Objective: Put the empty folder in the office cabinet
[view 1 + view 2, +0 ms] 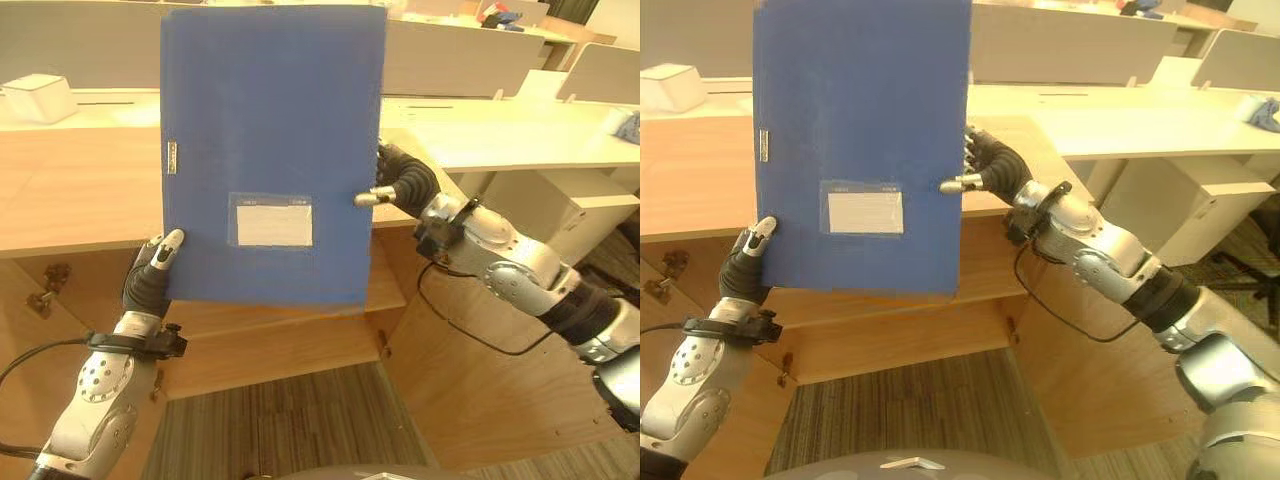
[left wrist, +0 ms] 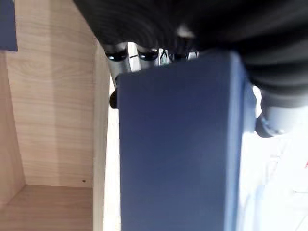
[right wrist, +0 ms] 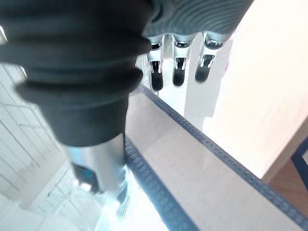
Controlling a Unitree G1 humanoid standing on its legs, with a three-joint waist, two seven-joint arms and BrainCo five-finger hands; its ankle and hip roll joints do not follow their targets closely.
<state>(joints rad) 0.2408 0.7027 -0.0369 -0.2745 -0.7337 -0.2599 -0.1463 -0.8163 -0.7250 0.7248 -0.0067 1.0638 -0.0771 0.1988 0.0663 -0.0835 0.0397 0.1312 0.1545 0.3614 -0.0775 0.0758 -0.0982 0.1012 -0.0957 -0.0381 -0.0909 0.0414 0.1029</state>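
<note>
A blue folder (image 1: 270, 130) with a white label stands upright in the air before me, held in my left hand. My left hand (image 1: 150, 280) grips its lower left corner, thumb on the front and fingers behind. My right hand (image 1: 405, 185) is open around the right edge at mid-height, its thumb tip on the front face. The right wrist view looks along the folder's edge (image 3: 202, 173) past the fingers (image 3: 179, 72). Behind and below the folder is the wooden cabinet (image 1: 290, 340) under the desk, its open shelf partly hidden by the folder. The cabinet's inner wall (image 2: 53, 120) shows beside the folder (image 2: 178, 159).
A wooden desk top (image 1: 70, 190) runs above the cabinet, with a white box (image 1: 40, 97) at its far left. A wooden panel (image 1: 480, 390) stands out to the right of the cabinet opening. White desks and grey partitions lie behind. Striped carpet (image 1: 300, 420) covers the floor.
</note>
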